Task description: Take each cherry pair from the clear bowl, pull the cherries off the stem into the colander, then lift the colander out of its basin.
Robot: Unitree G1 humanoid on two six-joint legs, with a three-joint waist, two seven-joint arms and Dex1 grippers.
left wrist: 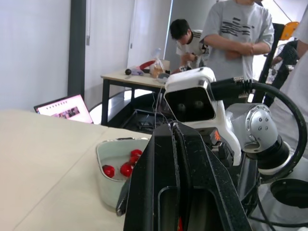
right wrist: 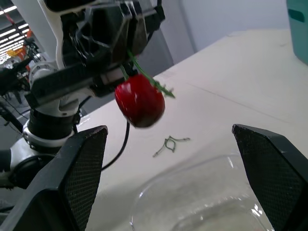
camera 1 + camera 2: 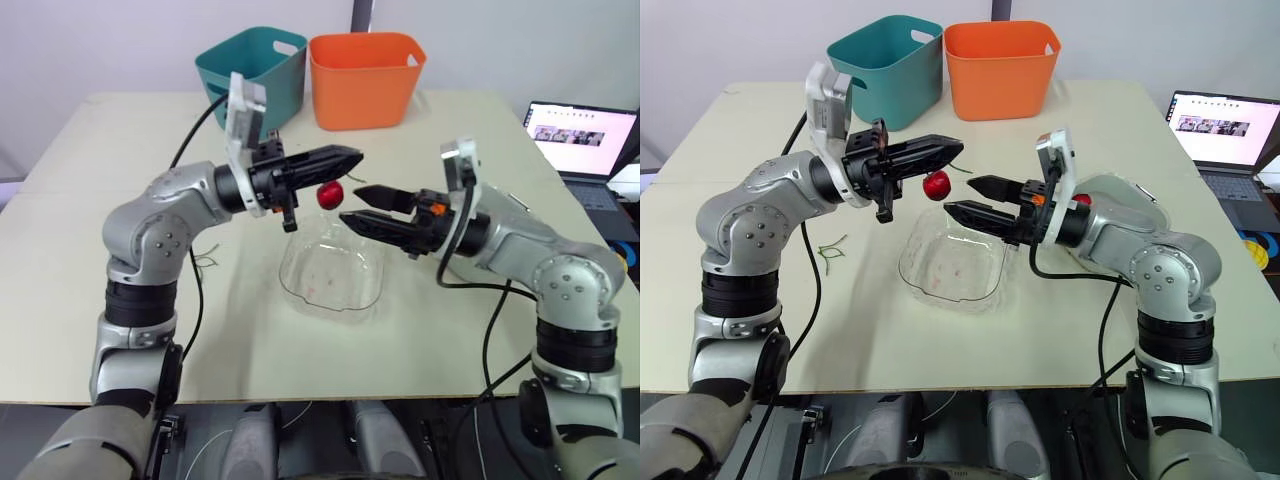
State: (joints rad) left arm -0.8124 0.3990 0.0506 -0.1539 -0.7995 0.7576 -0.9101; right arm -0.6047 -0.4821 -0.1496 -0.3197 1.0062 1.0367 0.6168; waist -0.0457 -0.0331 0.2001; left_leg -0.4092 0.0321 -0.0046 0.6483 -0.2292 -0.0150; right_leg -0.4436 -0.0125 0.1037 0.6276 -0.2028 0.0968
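My left gripper (image 3: 355, 158) is shut on a green stem, and one red cherry (image 3: 330, 194) hangs from it above the clear bowl (image 3: 940, 275). My right gripper (image 3: 352, 203) is open just to the right of the cherry, its fingers (image 2: 77, 178) spread with the cherry (image 2: 139, 103) ahead of them and not touching. The bowl looks nearly bare inside. Behind my right arm stands the basin (image 1: 108, 147) with the colander, where a few red cherries (image 1: 126, 169) lie.
Bare green stems (image 3: 832, 248) lie on the table left of the bowl. A teal bin (image 3: 250, 70) and an orange bin (image 3: 365, 80) stand at the back edge. A laptop (image 3: 585, 140) sits off the table's right side. People stand beyond it.
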